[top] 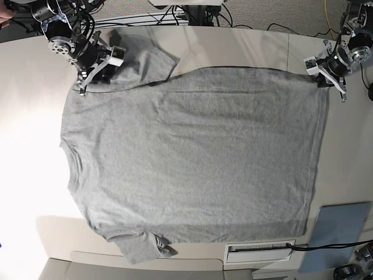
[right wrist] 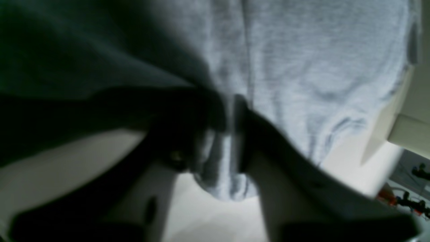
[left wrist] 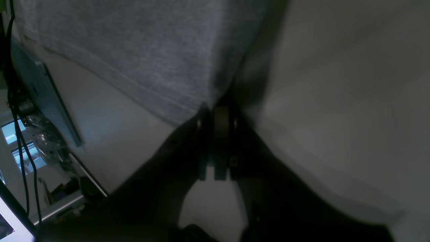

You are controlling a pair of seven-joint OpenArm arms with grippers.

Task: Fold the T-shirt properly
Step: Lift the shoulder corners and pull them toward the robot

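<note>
The heather-grey T-shirt [top: 192,151] is spread out, its far side held up off the table, with its collar at the left and its hem at the right of the base view. No lettering shows. My left gripper [top: 333,86] is at the far right hem corner. In the left wrist view its jaws [left wrist: 218,109] are shut on the tip of that corner of the T-shirt [left wrist: 141,57]. My right gripper [top: 87,80] is at the far left shoulder beside the upper sleeve. In the right wrist view it [right wrist: 230,101] is closing on a bunch of the T-shirt [right wrist: 302,67].
A flat grey-blue pad [top: 341,227] lies at the near right corner of the table, and it also shows in the left wrist view [left wrist: 47,97]. A white strip [top: 259,249] sits at the near table edge [top: 175,262]. Cables [top: 204,14] run behind the far edge.
</note>
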